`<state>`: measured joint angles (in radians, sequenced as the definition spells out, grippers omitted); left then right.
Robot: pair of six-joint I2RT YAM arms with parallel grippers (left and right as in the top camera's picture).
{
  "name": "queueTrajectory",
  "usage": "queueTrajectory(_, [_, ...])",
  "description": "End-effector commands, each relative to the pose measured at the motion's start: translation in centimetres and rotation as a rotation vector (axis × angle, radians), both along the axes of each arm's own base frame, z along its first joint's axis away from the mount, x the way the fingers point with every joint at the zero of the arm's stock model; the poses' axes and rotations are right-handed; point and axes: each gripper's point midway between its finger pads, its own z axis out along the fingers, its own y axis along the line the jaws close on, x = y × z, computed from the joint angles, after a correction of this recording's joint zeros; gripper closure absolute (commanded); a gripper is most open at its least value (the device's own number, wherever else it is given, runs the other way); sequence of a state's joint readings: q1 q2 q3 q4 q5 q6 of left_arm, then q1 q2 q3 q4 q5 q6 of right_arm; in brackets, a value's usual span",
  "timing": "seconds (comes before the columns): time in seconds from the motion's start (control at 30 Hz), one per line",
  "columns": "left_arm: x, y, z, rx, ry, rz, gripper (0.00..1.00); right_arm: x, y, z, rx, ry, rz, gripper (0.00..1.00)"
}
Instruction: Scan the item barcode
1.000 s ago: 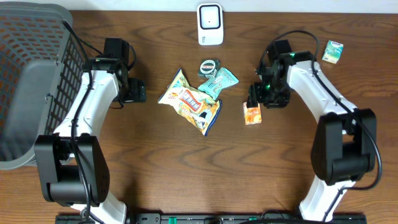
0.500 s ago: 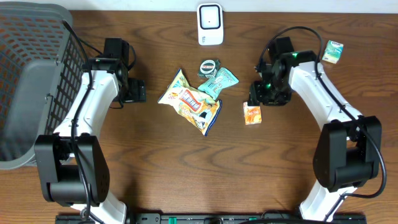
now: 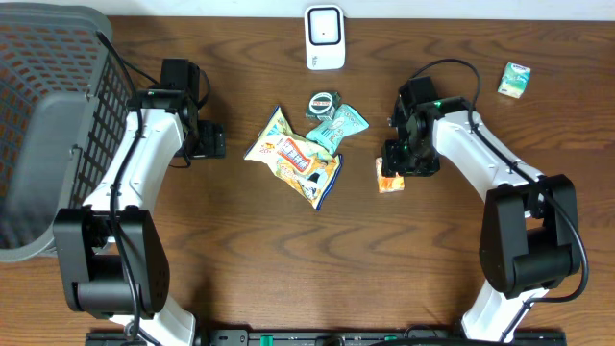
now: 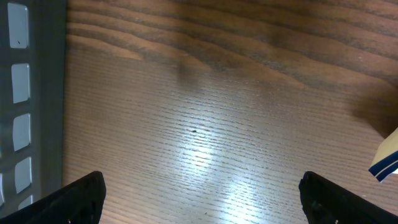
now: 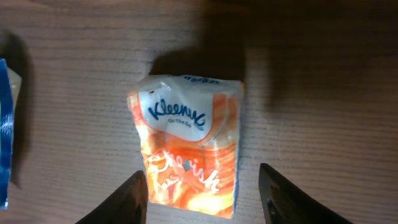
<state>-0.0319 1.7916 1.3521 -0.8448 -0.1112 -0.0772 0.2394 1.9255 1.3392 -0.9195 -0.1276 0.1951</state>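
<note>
Tissue pack (image 5: 186, 146) lies flat on the table (image 5: 323, 93) between the right gripper's (image 5: 202, 199) jaws. They stand partly open astride its lower end, apparently not pinching yet, placed so that closing would grip it. From overhead the gripper covers that gap; only the wrist view shows it. The left gripper (image 4: 214, 202) gapes wide, holding nothing, with bare wood between its jaws.
</note>
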Motion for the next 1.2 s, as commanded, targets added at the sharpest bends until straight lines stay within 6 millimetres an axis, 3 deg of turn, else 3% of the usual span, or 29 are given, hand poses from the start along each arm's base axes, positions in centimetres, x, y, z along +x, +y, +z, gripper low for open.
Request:
queueTrajectory(0.0, [-0.2,0.1,-0.1,0.007,0.008,-0.004,0.02,-0.1,-0.2,-0.1,-0.017,-0.009,-0.014,0.51])
queueTrajectory(0.33, [-0.2,0.1,-0.1,0.007,0.008,-0.004,0.02,-0.7,-0.3,-1.8,-0.013,-0.009,-0.024,0.54])
queueTrajectory(0.73, [-0.2,0.1,-0.1,0.007,0.008,-0.004,0.03,-0.5,-1.9,-2.0,-0.106,-0.027,-0.037,0.56])
queueTrajectory(0.87, [-0.2,0.1,-0.1,0.007,0.008,-0.004,0.02,-0.7,-2.0,-2.0,-0.111,-0.017,-0.037,0.67])
queueTrajectory(1.0, [-0.2,0.1,-0.1,0.007,0.008,-0.004,0.02,-0.7,-2.0,-2.0,-0.11,-0.017,-0.037,0.69])
queueTrajectory(1.17, [-0.2,0.1,-0.1,0.007,0.008,-0.004,0.02,-0.7,-1.9,-2.0,-0.109,-0.017,-0.037,0.98])
